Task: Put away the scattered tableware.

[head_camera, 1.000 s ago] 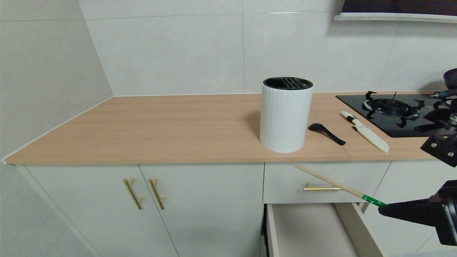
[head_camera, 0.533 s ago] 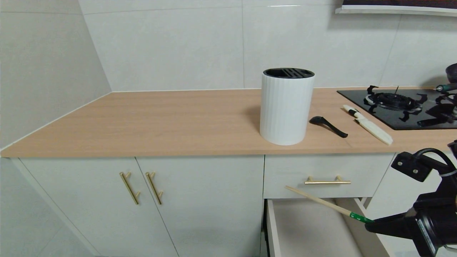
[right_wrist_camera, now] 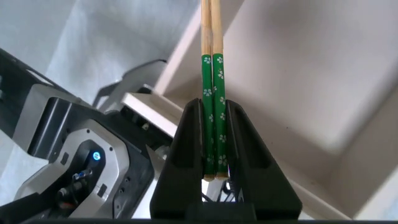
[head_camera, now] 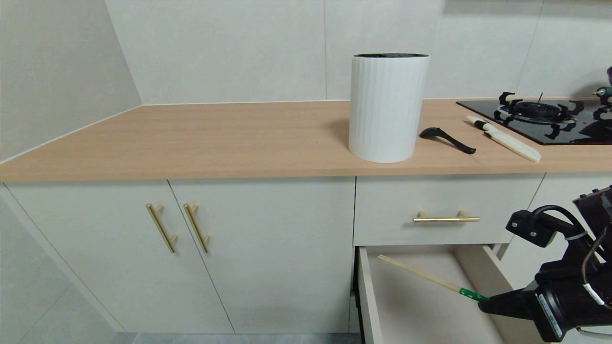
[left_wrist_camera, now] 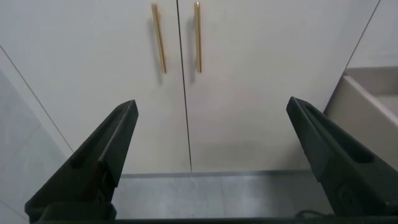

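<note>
My right gripper (head_camera: 484, 303) is shut on the green ends of a pair of wooden chopsticks (head_camera: 420, 277), which slant over the open lower drawer (head_camera: 370, 296). The right wrist view has the chopsticks (right_wrist_camera: 211, 74) clamped between the black fingers (right_wrist_camera: 186, 149), above the drawer's pale floor (right_wrist_camera: 298, 81). On the wooden counter (head_camera: 215, 143) lie a black spoon (head_camera: 447, 139) and a white knife (head_camera: 507, 143), right of a tall white ribbed utensil holder (head_camera: 386, 107). My left gripper (left_wrist_camera: 211, 155) is open, low in front of the cabinet doors (left_wrist_camera: 249, 93).
A black gas hob (head_camera: 545, 119) sits at the counter's far right. A shut drawer with a gold handle (head_camera: 445, 219) is above the open one. Double cabinet doors with gold handles (head_camera: 177, 231) stand to the left. Tiled walls close the back and left.
The camera has dropped, so the counter sits higher in the picture. My right gripper has lowered the chopsticks from in front of the upper drawer down over the open lower drawer.
</note>
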Controlling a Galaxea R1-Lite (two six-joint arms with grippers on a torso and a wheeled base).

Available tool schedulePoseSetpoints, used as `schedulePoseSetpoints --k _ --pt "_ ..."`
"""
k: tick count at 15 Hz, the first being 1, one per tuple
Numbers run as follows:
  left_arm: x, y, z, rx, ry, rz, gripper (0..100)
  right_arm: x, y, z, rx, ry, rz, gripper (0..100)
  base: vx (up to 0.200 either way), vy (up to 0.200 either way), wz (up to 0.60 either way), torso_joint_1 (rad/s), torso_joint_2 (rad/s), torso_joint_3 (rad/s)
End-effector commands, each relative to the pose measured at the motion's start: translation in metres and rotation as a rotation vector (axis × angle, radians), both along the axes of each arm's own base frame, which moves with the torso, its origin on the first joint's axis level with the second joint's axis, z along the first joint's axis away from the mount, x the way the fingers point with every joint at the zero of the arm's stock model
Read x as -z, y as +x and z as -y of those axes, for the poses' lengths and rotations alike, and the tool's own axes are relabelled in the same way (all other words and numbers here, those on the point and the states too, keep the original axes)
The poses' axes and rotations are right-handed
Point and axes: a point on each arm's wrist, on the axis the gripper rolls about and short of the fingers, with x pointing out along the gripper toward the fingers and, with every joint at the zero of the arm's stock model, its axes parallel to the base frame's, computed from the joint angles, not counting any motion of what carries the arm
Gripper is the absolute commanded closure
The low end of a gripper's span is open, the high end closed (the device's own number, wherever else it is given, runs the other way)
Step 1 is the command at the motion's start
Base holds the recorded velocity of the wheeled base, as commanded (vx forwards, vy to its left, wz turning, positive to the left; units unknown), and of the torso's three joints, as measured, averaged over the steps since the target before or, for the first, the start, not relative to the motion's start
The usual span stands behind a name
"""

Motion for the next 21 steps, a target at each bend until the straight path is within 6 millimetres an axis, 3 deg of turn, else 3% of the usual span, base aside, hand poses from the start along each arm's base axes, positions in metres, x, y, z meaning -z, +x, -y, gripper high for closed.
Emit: schedulePoseSetpoints --k 1,6,12,16,19,21 --pt "0.000 0.000 0.000 0.000 0.000 0.000 0 0.008 0.006 -0.002 0.000 -0.015 -0.037 100 0.000 0.000 0.00 -0.129 0.45 0.305" --pt "0.000 0.000 0.000 0.000 0.000 0.000 0 0.017 0.013 -0.005 0.002 -0.033 -0.081 100 0.000 0.000 0.00 -0.079 0.38 0.285" --pt "0.000 0.000 0.000 0.000 0.000 0.000 0 0.029 0.027 -0.010 0.014 -0.039 -0.084 100 0.000 0.000 0.00 -0.007 0.03 0.015" --pt "0.000 0.000 0.000 0.000 0.000 0.000 0 0.061 0.055 -0.019 0.098 -0.119 -0.132 100 0.000 0.000 0.00 0.000 0.00 0.000" --pt "0.000 0.000 0.000 0.000 0.000 0.000 0 0.104 0.091 -0.033 0.279 -0.091 -0.184 100 0.000 0.000 0.00 0.000 0.00 0.000" --pt "0.000 0.000 0.000 0.000 0.000 0.000 0 0.126 0.101 -0.043 0.330 -0.091 -0.189 100 0.000 0.000 0.00 0.000 0.00 0.000"
